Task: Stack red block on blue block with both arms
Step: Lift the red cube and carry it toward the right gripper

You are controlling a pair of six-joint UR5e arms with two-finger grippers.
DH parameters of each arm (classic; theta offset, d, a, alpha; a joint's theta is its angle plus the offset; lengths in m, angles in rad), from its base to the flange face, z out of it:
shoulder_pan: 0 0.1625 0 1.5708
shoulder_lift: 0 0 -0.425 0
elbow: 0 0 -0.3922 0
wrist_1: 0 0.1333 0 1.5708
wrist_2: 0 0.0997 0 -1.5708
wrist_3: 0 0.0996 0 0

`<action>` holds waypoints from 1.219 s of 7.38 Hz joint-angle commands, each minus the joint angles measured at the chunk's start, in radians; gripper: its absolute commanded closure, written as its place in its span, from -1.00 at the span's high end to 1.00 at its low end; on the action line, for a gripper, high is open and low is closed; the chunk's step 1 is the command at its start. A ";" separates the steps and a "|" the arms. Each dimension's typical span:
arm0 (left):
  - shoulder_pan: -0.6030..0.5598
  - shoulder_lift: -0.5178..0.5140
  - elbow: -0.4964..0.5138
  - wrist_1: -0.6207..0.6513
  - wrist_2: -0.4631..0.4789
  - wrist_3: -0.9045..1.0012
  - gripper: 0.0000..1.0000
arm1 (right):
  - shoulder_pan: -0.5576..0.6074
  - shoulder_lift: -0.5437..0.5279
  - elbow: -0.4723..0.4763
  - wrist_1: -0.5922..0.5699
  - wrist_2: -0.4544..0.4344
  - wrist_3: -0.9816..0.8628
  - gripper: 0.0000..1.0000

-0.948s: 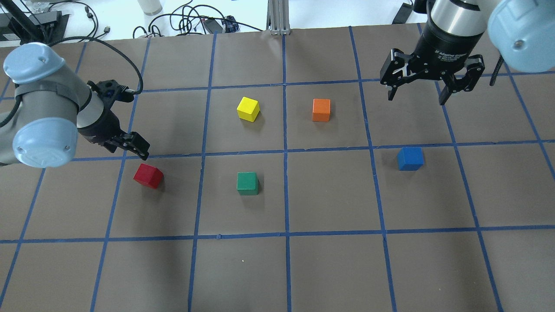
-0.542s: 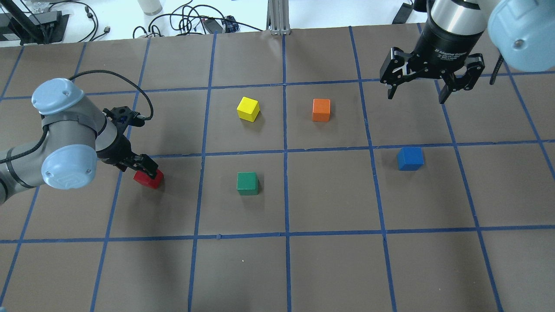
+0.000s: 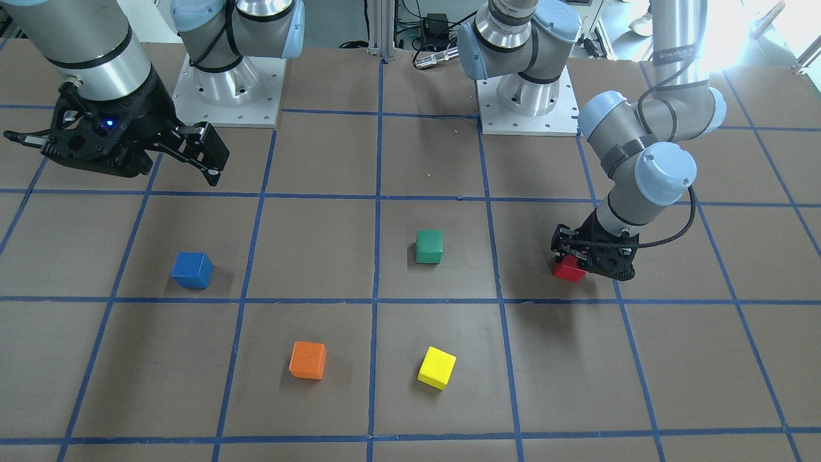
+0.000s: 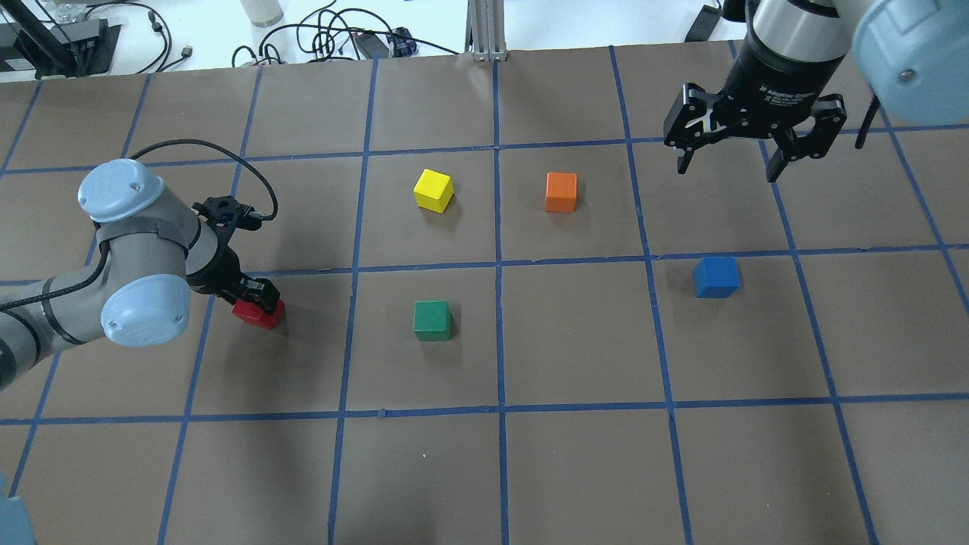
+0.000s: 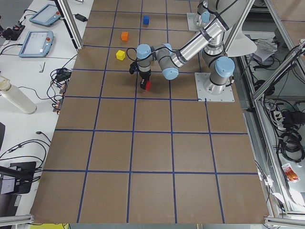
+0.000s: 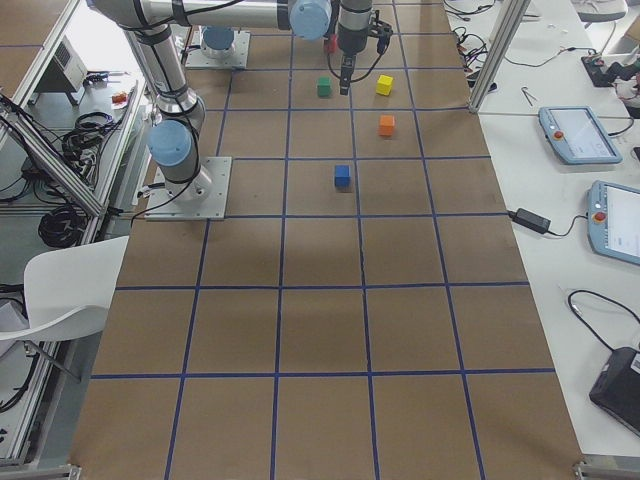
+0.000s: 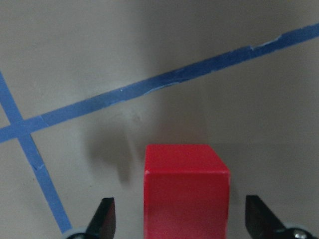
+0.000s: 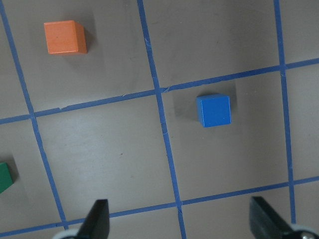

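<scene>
Left pincer (image 4: pixel 253 291) is down at the desk (image 4: pixel 575 469) with its jaws parted, straddling the red block (image 7: pixel 187 194). In its wrist view a finger (image 7: pixel 105 219) shows on each side of the cube, with a strip of bare desk between pad and face, so it grips nothing yet. The block rests flat on the desk directly between the tips, slightly nearer the one on that view's right. Being a cube, it has no long axis. What matters is that its side faces look square to the fingers, though it is turned a little against the tape grid, so a straight close should meet flat faces rather than corners. Right pincer (image 4: pixel 727 163) hangs high, spread wide and empty. The blue block (image 4: pixel 715 276) sits on the desk below it, inside the span of its fingers as its wrist view shows, edges roughly along the grid. That arm is much the nearer to the blue block, which lies well apart from the left pincer, across the desk past the green block (image 4: pixel 432 319). Next call, as I judge it — close on the red block and lift.
</scene>
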 commanded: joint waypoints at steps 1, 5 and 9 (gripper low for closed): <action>-0.016 0.006 0.005 0.008 0.002 -0.046 -0.77 | 0.000 -0.002 0.002 0.000 0.000 0.000 1.00; -0.192 0.017 0.297 -0.328 -0.012 -0.394 -0.99 | 0.001 -0.002 0.002 0.003 0.000 0.000 1.00; -0.543 -0.121 0.517 -0.373 -0.127 -0.818 -0.97 | 0.000 -0.002 0.003 0.002 0.000 0.000 1.00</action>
